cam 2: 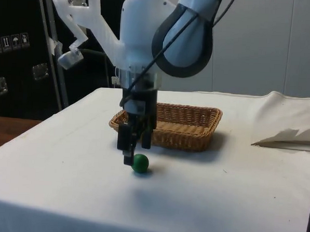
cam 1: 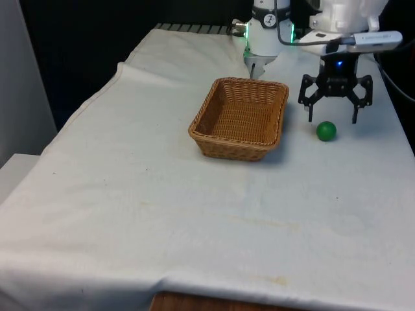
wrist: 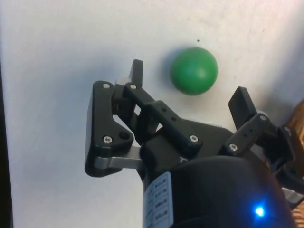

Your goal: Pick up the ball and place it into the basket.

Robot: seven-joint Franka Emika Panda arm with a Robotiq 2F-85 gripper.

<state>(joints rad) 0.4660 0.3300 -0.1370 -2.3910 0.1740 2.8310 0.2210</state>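
The white cloth (cam 1: 130, 214) spreads bare across the near part of the table, creased and faintly stained towards its front edge. Farther back lies the green ball (cam 1: 326, 131), resting on the cloth on the front view's right, close under the open gripper. Just beside it, towards the front view's left, stands the wicker basket (cam 1: 224, 148), a shallow rectangular tray of woven brown cane with nothing inside; a strip of cloth separates the two.

The black gripper (cam 1: 334, 118) hangs above the ball, pointing straight down, a little behind it as the front view shows it. Its jaws are spread wide and hold nothing. In the side view the gripper (cam 2: 132, 156) sits low over the table, its fingertips near the level of the ball (cam 2: 140, 163) and just beside it, with the basket (cam 2: 195, 136) behind. The wrist view shows the ball (wrist: 194, 70) on the cloth between and just beyond the two fingertips (wrist: 137, 71), touching neither.
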